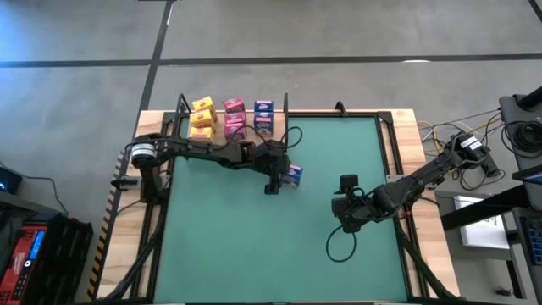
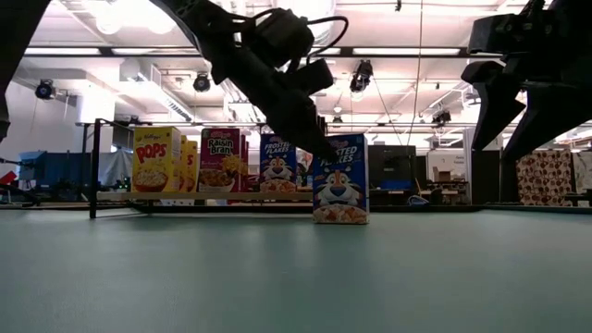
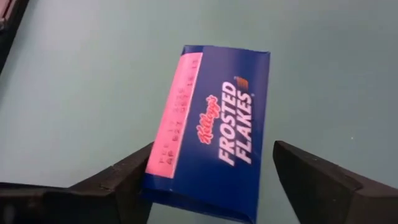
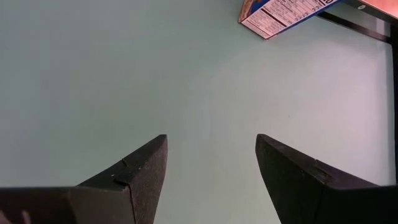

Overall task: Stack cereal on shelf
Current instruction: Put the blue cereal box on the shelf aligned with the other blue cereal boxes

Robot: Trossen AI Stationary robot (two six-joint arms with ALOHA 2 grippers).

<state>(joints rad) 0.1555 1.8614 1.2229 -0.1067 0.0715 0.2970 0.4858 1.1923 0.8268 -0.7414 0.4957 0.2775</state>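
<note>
Standing box: the blue Frosted Flakes box (image 2: 340, 180) stands upright on the green mat (image 1: 254, 237), just in front of the shelf (image 1: 190, 140) and apart from it.
Left gripper: the left gripper (image 3: 208, 186) hangs over the top of that box, one finger on each side; its fingers (image 3: 311, 180) are spread wider than the box, with mat showing between the box and one finger, so nothing is clamped.
Box against hand: in the left wrist view the box top sits between the fingers, closer to one of them; whether it touches that finger cannot be told.
Shelf: yellow boxes (image 1: 202, 116), pink boxes (image 1: 235, 117) and blue boxes (image 1: 263, 116) stand in a row at the table's far left edge, between thin black uprights.
Right gripper: the right gripper (image 4: 211, 165) waits over bare mat at the table's right, well apart from the box, fingers spread and empty.
Low view only: the printed fronts show here: Pops (image 2: 155, 159), Raisin Bran (image 2: 219, 159) and Frosted Flakes (image 2: 277, 165) on the shelf.
High view only: the layout from above, with the standing box (image 1: 293, 174) beside the left gripper (image 1: 275, 180).
Right wrist view only: a box's printed side panel (image 4: 283, 14) at the picture's edge.
</note>
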